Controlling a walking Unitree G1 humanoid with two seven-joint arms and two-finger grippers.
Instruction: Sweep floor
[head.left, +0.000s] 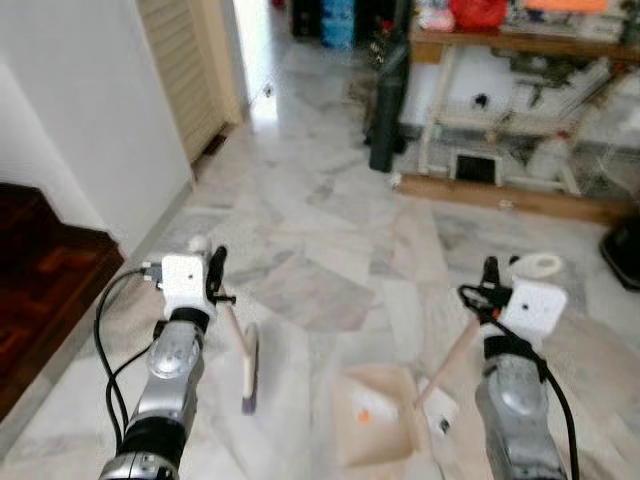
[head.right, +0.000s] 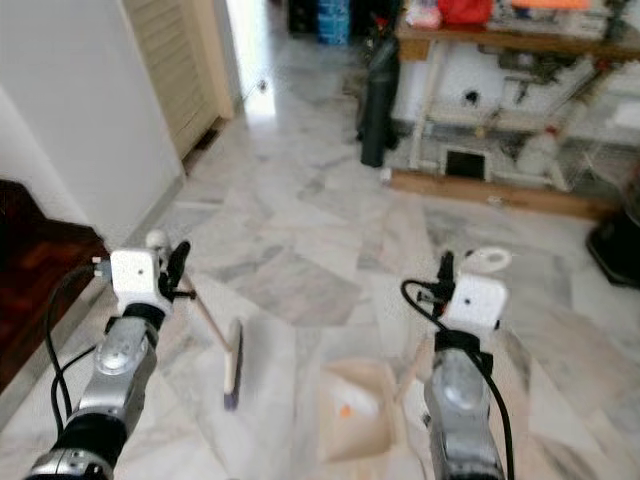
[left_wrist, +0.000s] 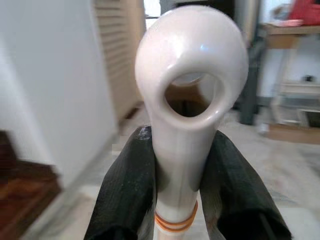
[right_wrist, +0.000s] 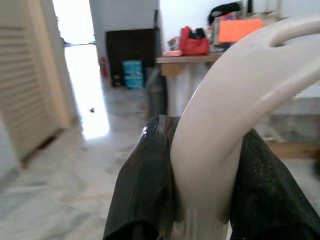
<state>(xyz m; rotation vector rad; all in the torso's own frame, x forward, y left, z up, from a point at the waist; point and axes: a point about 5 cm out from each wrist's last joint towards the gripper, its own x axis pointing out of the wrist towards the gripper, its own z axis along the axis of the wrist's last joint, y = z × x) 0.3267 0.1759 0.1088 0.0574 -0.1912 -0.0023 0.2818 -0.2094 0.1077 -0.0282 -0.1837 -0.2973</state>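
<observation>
At your nine o'clock a dark wooden step (head.left: 45, 275) sits against the white wall (head.left: 80, 110), with a louvred door (head.left: 185, 70) beyond it toward eleven o'clock. Your left tool (head.left: 215, 272) is clenched on the cream handle of the brush (head.left: 248, 372); in the left wrist view both black fingers (left_wrist: 125, 195) press the handle just below its looped end, above an orange band. The handle slants down to the brush head, which rests on the marble floor (head.left: 330, 220) at about seven o'clock, just beside the dustpan (head.left: 375, 425). That cream dustpan lies flat on the floor at six o'clock with a small orange scrap (head.left: 363, 414) inside it. Your right tool (head.left: 490, 280) at four o'clock is clenched on the dustpan's long handle near its looped top, and the right wrist view shows its fingers (right_wrist: 142, 190) tight on both sides of the cream shaft. At one o'clock, well apart, a cluttered wooden desk (head.left: 520, 45) stands against the far wall, a dark bin (head.left: 388, 110) beside it.
</observation>
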